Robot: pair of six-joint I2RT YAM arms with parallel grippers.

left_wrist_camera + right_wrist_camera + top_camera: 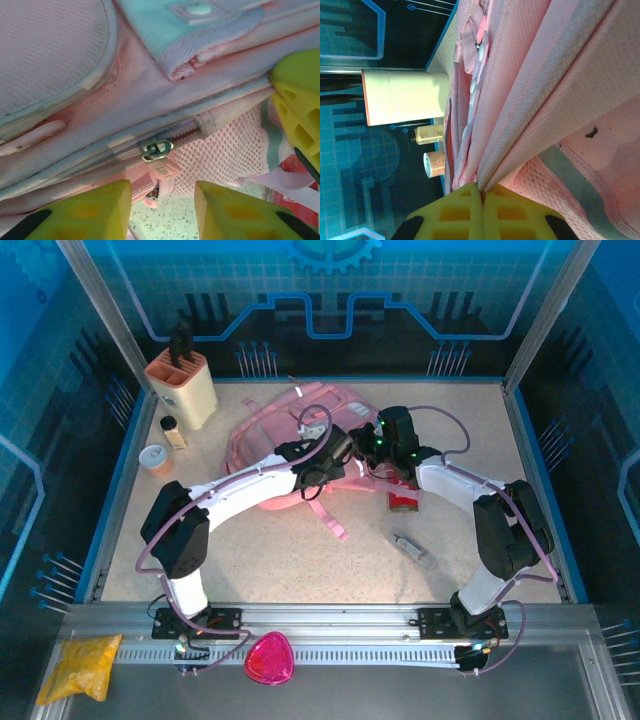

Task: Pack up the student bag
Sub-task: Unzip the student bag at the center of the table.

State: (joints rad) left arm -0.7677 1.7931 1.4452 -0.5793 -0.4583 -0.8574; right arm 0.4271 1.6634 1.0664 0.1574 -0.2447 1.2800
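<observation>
Left jaws stand part-open, empty, at the zipper pull [157,150]; right jaws pinch the student bag [265,435]; packing seems barely begun.

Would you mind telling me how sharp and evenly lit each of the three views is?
Top external: evenly lit and sharp, with soft shadows under the arms on the table. Left wrist: the zipper pull on the student bag is crisp, frame edges softer. Right wrist: the bag's weave is sharp, the knife block washed out.

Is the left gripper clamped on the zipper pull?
No, the left gripper is open, fingers apart, and the zipper pull sits beyond their tips on the bag.
</observation>
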